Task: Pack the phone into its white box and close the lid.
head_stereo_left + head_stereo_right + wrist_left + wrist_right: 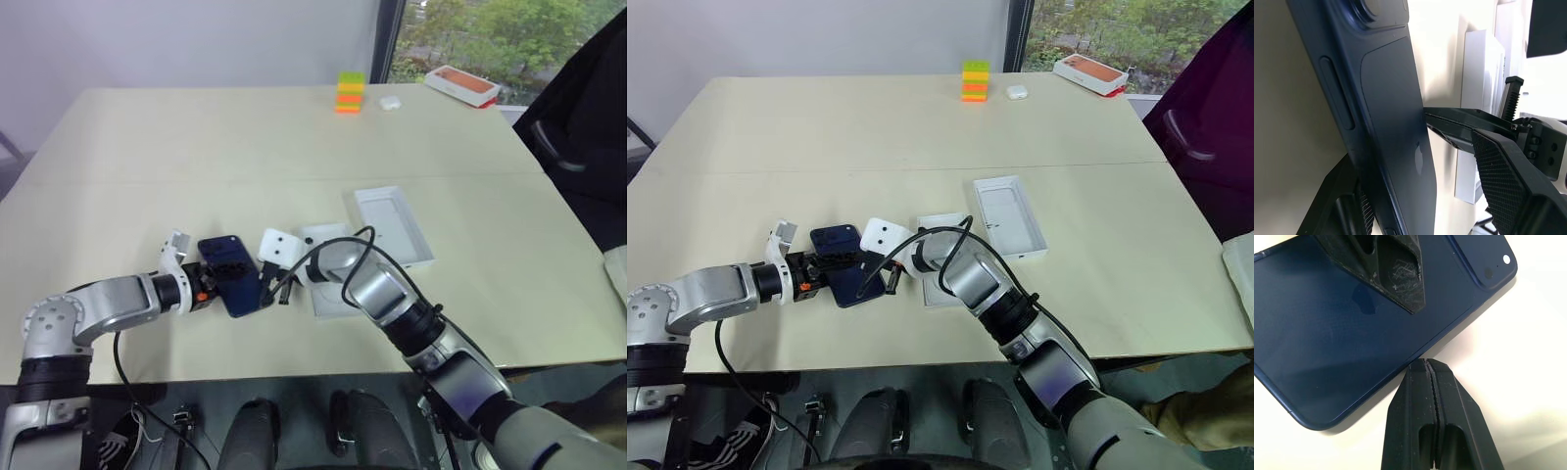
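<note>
I have the left gripper [227, 284] closing on the phone [233, 274], its 2 fingers on either side of the navy slab, back side up with the camera cluster at the end farthest from that wrist. The phone lies low over the table [196, 147]; I cannot tell whether it touches. My right gripper [1432, 369] is clenched, its 2 fingers pressed together and holding nothing, their tip just beside the phone's long edge, across from the left gripper. The white box [328, 284] sits just beyond the right gripper, partly hidden by its arm, and the lid [394, 227] lies inside-up just past that box.
</note>
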Robot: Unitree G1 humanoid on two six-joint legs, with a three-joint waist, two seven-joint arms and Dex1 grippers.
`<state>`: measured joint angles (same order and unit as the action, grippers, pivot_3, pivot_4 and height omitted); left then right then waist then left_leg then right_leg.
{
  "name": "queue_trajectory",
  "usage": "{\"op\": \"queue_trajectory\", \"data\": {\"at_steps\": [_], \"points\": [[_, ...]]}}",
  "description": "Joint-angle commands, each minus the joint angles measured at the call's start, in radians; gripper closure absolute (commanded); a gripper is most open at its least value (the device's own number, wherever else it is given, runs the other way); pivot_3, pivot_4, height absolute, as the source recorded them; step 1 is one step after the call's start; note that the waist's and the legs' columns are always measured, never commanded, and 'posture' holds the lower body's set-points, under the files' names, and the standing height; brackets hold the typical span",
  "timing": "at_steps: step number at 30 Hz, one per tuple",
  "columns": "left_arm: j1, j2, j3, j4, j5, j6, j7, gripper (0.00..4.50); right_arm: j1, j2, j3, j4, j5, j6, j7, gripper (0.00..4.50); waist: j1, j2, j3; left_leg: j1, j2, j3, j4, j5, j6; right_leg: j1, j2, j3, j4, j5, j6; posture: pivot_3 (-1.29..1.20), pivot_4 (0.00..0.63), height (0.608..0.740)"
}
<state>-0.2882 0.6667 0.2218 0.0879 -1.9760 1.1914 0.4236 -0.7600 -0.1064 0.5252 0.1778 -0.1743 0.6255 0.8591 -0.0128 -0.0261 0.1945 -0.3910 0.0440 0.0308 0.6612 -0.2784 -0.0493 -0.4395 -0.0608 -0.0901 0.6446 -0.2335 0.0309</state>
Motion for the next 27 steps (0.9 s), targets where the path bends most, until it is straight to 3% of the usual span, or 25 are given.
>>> {"op": "queue_trajectory", "data": {"at_steps": [1, 2, 6, 7, 17, 21, 26, 27], "points": [[0.027, -0.006, -0.009, -0.038, 0.004, -0.01, 0.007, 2.09, -0.01, 0.006, 0.011, -0.034, 0.01, -0.012, -0.003, 4.5, 0.0, 0.0, 0.0, 0.0, 0.0, 0.0, 0.0, 0.0, 0.0, 0.0, 0.0, 0.0, 0.0, 0.0, 0.0, 0.0, 0.15, 0.74], [0.034, -0.006, -0.007, -0.044, 0.004, -0.01, 0.001, 2.4, -0.01, 0.006, 0.012, -0.034, 0.01, -0.012, -0.003, 4.5, 0.0, 0.0, 0.0, 0.0, 0.0, 0.0, 0.0, 0.0, 0.0, 0.0, 0.0, 0.0, 0.0, 0.0, -0.001, 0.0, 0.15, 0.74], [0.05, -0.014, -0.001, -0.051, 0.004, -0.01, -0.019, 4.34, -0.007, 0.005, 0.016, -0.034, 0.01, -0.015, -0.005, 4.5, 0.0, -0.001, 0.0, 0.0, 0.0, 0.0, 0.0, 0.0, 0.0, 0.0, 0.0, 0.0, 0.0, 0.0, 0.0, 0.0, 0.15, 0.74], [0.057, -0.015, 0.002, -0.052, 0.004, -0.011, -0.029, 4.47, -0.007, 0.004, 0.017, -0.034, 0.01, -0.015, -0.005, 4.5, 0.0, 0.0, 0.0, 0.0, 0.0, 0.0, 0.0, 0.0, 0.0, 0.0, 0.0, 0.0, 0.0, 0.0, 0.0, 0.0, 0.15, 0.74], [0.112, -0.019, -0.003, -0.025, 0.004, -0.028, -0.083, 4.47, -0.012, -0.006, 0.007, -0.03, 0.015, -0.02, -0.006, 4.5, 0.0, 0.0, 0.0, 0.0, 0.0, 0.0, 0.0, 0.0, 0.0, 0.0, 0.001, 0.0, -0.001, 0.0, 0.0, 0.0, 0.15, 0.74], [0.124, -0.016, 0.016, -0.019, 0.004, -0.001, -0.144, 4.47, -0.015, 0.018, -0.051, -0.045, 0.067, -0.018, -0.013, 4.5, -0.001, 0.0, 0.0, 0.0, 0.0, 0.0, 0.0, 0.0, 0.0, 0.0, 0.001, 0.0, -0.001, 0.0, 0.0, 0.0, 0.15, 0.74], [0.121, 0.025, 0.057, -0.041, 0.033, 0.003, -0.316, 4.47, -0.013, 0.08, -0.256, -0.117, 0.305, 0.061, 0.028, 4.5, 0.0, 0.001, 0.001, -0.002, 0.0, 0.0, 0.0, 0.0, 0.0, -0.002, 0.003, 0.0, 0.0, 0.001, -0.001, 0.0, 0.15, 0.74], [0.116, 0.019, 0.073, -0.06, 0.055, -0.011, -0.366, 4.49, -0.011, 0.072, -0.264, -0.135, 0.327, 0.069, 0.043, 4.24, 0.0, 0.001, 0.001, -0.003, 0.0, 0.0, 0.0, 0.0, 0.0, -0.003, 0.003, 0.0, -0.001, 0.001, -0.001, 0.0, 0.15, 0.74]]}}
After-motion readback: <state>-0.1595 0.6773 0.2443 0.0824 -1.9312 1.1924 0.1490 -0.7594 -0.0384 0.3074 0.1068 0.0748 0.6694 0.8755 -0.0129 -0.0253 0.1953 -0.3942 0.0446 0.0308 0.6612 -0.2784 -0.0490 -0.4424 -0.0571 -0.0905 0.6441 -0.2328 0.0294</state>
